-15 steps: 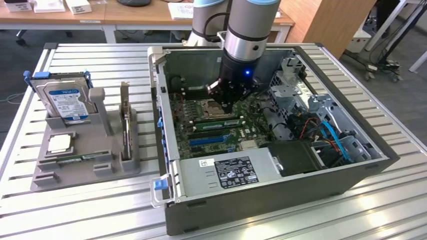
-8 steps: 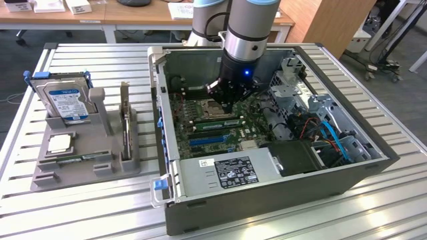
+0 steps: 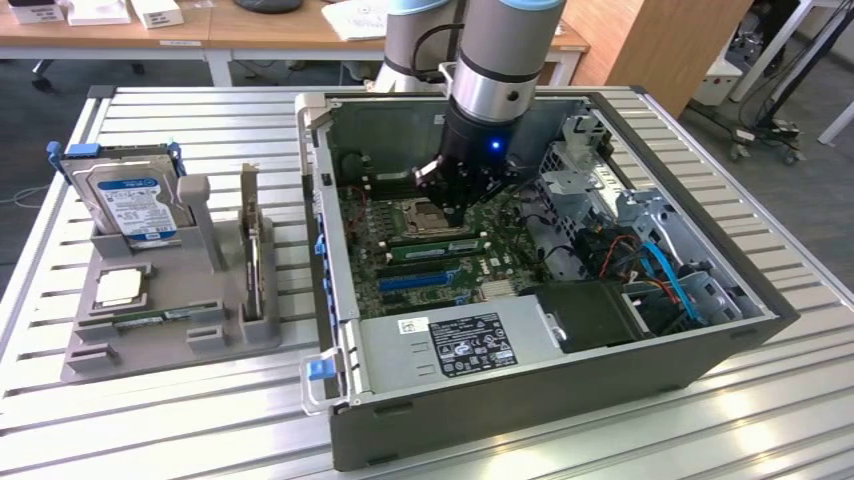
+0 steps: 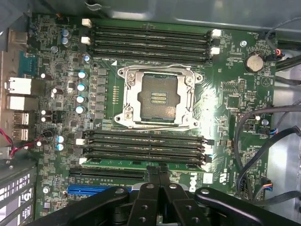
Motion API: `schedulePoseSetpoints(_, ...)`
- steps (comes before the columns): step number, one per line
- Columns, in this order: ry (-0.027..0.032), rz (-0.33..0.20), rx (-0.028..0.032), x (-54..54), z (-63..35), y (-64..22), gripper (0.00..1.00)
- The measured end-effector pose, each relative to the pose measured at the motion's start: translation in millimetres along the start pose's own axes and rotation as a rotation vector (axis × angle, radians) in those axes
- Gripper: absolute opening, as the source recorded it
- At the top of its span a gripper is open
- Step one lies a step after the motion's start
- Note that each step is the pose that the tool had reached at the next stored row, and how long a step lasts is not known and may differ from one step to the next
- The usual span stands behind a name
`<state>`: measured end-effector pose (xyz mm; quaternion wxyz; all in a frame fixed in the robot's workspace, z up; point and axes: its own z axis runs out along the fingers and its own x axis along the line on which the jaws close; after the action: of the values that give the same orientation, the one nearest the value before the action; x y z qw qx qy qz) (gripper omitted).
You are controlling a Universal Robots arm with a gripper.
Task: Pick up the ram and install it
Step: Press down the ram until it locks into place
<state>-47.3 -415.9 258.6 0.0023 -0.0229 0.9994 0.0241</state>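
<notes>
The ram is a long green stick with black chips. It stands on edge in a memory slot of the motherboard, just beside the processor socket. In the wrist view the ram shows as a thin light-green strip along the slot nearest the fingers. My gripper hangs straight down inside the open computer case. Its black fingers are shut together, and the gripper has its tips a little above the ram's top edge. Nothing shows between the fingers. They do not touch the stick.
The empty processor socket lies between two banks of memory slots. A power supply and cables fill the near and right parts of the case. On the exterior view's left, a grey holder carries a hard drive, an upright card and a square chip.
</notes>
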Motion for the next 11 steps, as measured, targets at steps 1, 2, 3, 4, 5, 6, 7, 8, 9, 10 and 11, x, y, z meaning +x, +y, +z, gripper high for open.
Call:
schedulePoseSetpoints(1,0.0023,0.000,0.0000,-0.1,0.0,0.0,0.10)
schedulePoseSetpoints(2,0.0059,0.000,-0.0003,-0.4,0.0,0.0,0.10)
schedulePoseSetpoints(3,0.0096,0.001,-0.0004,-0.5,0.0,0.0,0.10)
schedulePoseSetpoints(4,0.0104,0.001,-0.0004,-0.5,0.0,0.0,0.10)
schedulePoseSetpoints(5,0.0104,0.001,-0.0004,-0.5,0.0,0.0,0.10)
schedulePoseSetpoints(6,0.0104,0.001,-0.0004,-0.5,0.0,0.0,0.10)
schedulePoseSetpoints(7,0.0104,0.001,-0.0005,-0.5,0.0,0.0,0.10)
schedulePoseSetpoints(8,0.0104,0.001,-0.0005,-0.5,0.0,0.0,0.10)
schedulePoseSetpoints(9,0.0104,0.001,-0.0005,-0.5,0.0,0.0,0.10)
schedulePoseSetpoints(10,0.0105,0.001,-0.0003,-0.5,0.0,0.0,0.10)
schedulePoseSetpoints(11,0.0112,0.001,0.0001,-0.5,0.1,0.0,0.10)
